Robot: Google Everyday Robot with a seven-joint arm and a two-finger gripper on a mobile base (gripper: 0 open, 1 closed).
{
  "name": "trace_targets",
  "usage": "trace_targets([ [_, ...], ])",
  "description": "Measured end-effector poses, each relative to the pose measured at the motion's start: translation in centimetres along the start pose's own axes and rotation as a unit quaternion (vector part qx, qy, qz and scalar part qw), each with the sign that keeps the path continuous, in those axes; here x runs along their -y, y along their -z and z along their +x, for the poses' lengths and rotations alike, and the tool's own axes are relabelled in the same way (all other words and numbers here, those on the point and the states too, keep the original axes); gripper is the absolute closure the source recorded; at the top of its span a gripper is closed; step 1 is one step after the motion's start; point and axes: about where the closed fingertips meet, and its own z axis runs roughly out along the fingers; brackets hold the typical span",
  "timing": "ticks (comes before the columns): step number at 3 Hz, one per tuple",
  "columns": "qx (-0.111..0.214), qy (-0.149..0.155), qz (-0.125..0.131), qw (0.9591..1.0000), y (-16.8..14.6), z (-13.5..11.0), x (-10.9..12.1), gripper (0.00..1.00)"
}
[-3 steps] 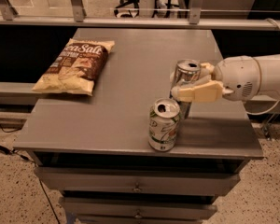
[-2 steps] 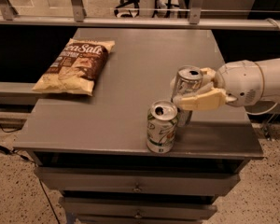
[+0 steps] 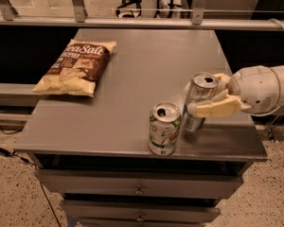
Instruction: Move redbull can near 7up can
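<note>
The redbull can [image 3: 199, 92] is a slim silver can with an open top, standing upright near the table's front right. My gripper [image 3: 207, 97] reaches in from the right and is shut on it, one cream finger [image 3: 213, 109] across its front and the other behind it. The 7up can [image 3: 164, 128] is a wider white-and-green can with a silver top. It stands upright at the table's front edge, just left of and in front of the redbull can, a small gap apart.
A brown and yellow chip bag [image 3: 75, 67] lies flat at the table's left. The grey table [image 3: 132, 65] has drawers below its front edge. My white arm [image 3: 265, 89] extends off the right side. A rail runs behind the table.
My gripper has carried the redbull can forward and a little right. The 7up can and chip bag have not moved.
</note>
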Motion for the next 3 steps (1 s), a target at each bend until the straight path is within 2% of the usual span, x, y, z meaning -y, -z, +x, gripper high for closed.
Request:
trace_targets([
  [1, 0.021, -0.029, -0.024, 0.9991, -0.38, 1.14, -1.0, 0.59],
  [2, 0.028, -0.042, -0.036, 0.9981, -0.62, 1.52, -1.54, 0.36],
  [3, 0.035, -0.043, -0.045, 0.9974, -0.92, 1.86, -1.97, 0.13],
])
